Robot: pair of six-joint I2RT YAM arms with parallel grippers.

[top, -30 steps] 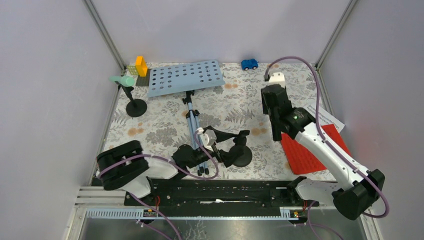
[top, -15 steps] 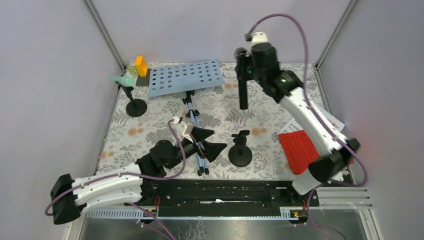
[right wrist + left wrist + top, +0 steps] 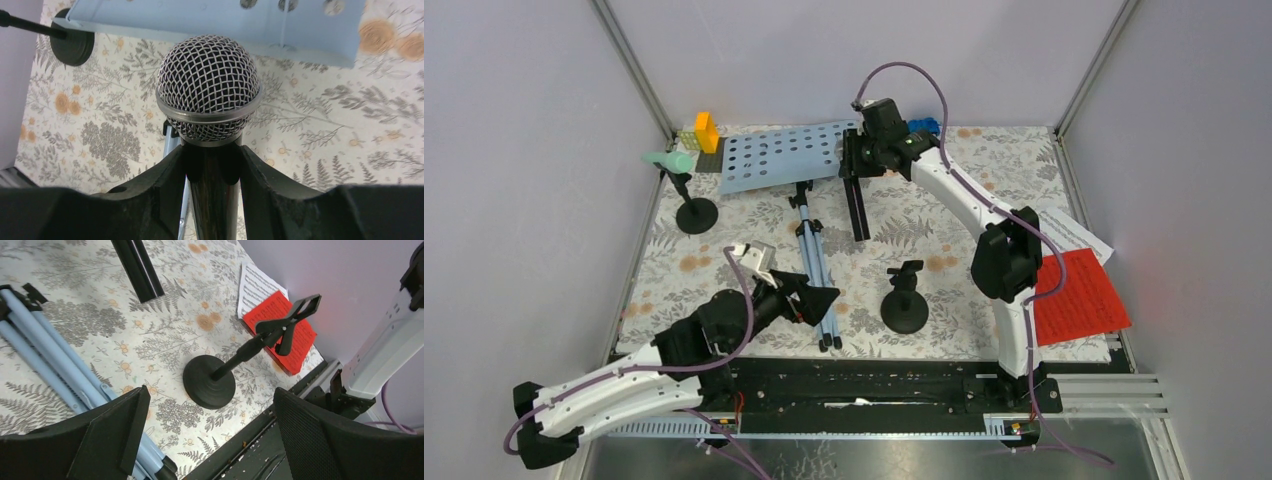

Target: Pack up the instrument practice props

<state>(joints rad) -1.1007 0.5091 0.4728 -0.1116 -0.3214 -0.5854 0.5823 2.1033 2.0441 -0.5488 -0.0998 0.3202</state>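
Near the surface's (image 3: 984,190) far edge, beside the pale blue perforated sheet-music rack (image 3: 784,155), the right pincer (image 3: 856,165) grips a black mesh-headed microphone (image 3: 209,90); packing seems underway. Left pincer (image 3: 816,298), wide apart, hovers by the empty black round-based holder (image 3: 905,300), probably the next grasp.

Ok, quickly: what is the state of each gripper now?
Left gripper: open, holding nothing.
Right gripper: closed on the black microphone.
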